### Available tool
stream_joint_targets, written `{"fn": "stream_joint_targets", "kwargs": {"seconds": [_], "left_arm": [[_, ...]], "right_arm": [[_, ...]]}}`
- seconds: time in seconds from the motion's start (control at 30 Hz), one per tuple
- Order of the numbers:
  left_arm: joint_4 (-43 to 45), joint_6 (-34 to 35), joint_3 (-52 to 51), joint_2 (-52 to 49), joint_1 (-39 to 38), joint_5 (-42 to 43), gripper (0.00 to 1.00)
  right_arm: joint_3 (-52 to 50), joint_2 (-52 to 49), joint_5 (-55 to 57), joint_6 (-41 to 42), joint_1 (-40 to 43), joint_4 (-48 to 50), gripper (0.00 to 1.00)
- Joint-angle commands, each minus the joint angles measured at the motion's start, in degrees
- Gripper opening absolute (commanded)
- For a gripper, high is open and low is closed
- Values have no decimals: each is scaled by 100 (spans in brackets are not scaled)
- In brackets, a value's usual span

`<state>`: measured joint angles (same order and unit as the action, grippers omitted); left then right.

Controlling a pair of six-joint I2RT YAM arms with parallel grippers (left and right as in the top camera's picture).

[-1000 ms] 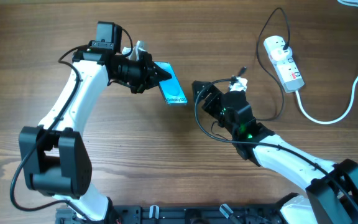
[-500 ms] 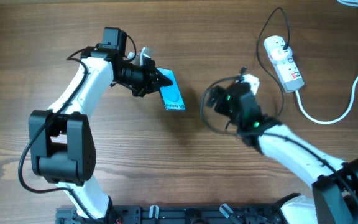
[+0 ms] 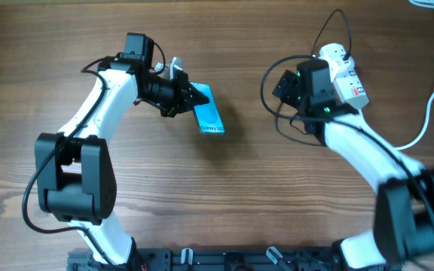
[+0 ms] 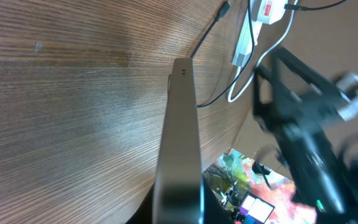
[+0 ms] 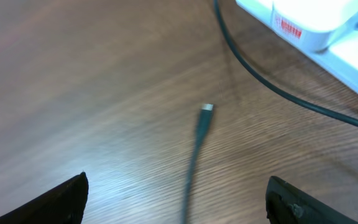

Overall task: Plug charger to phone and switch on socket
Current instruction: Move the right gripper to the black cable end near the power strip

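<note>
The phone (image 3: 212, 118), teal screen up and tilted, is held at one short end by my left gripper (image 3: 194, 96), which is shut on it. In the left wrist view the phone (image 4: 179, 137) shows edge-on above the wood. My right gripper (image 3: 283, 84) is wide open and empty, just left of the socket (image 3: 350, 84). In the right wrist view its fingers (image 5: 182, 202) straddle the charger's black cable, with the connector tip (image 5: 206, 109) lying on the table ahead. The white plug adapter (image 5: 309, 15) sits in the socket. The cable (image 3: 324, 27) loops behind the socket.
The socket's thick white cord (image 3: 428, 113) curves along the right side of the table. Black cable slack (image 3: 265, 86) loops around my right arm. The left wrist view shows the cable tip (image 4: 224, 9) and my blurred right arm (image 4: 309, 124) beyond the phone.
My right arm has swung up and to the right, from the table's middle to beside the socket. My left gripper shifted slightly a second ago and now holds the phone still.
</note>
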<state>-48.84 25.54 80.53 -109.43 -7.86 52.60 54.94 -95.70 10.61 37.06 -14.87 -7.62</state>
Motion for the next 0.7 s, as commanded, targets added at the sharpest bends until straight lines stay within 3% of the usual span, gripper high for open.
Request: {"fn": "stream_joint_targets", "kwargs": {"seconds": [0.0,0.17,0.3,0.67], "left_arm": [[17,-133,107,-20,20,181,4],[-28,-116,107,-20,22,179,4],[-26,-116,107,-20,20,179,4],[-24,-114,107,-20,26,181,4]], "right_arm": [[673,-898,188,-413,70,-59,89],[1331,-1823,144,-398,59,-352,78],[1325,-1958,192,-387,59,-426,69],[1325,-2380,-319,-452,59,-293,64]]}}
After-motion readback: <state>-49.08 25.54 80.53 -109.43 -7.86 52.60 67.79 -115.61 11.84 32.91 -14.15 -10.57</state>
